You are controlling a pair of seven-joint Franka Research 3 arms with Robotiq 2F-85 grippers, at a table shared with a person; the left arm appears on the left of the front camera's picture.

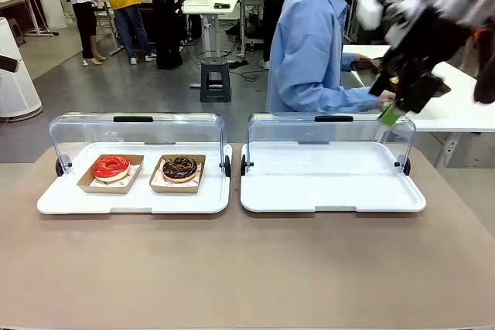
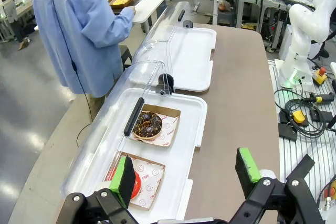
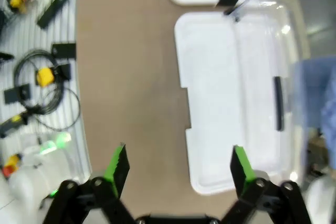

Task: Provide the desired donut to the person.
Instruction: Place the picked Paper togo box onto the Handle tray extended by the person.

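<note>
On left tray (image 1: 62, 199): 2 donuts, lid (image 1: 138, 130) raised | right hand (image 3: 178, 167) released | left hand (image 2: 186, 176) released

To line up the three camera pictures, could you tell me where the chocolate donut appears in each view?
Front view: the chocolate donut sits left of centre, in the left tray, right of the red donut.
Left wrist view: centre, on its cardboard square beside the lid's black handle.
Right wrist view: too blurred to tell.
Shared landmark: the empty tray.

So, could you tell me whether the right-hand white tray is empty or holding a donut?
Empty: the white plastic tray with the clear lid shows only bare white floor.
</note>
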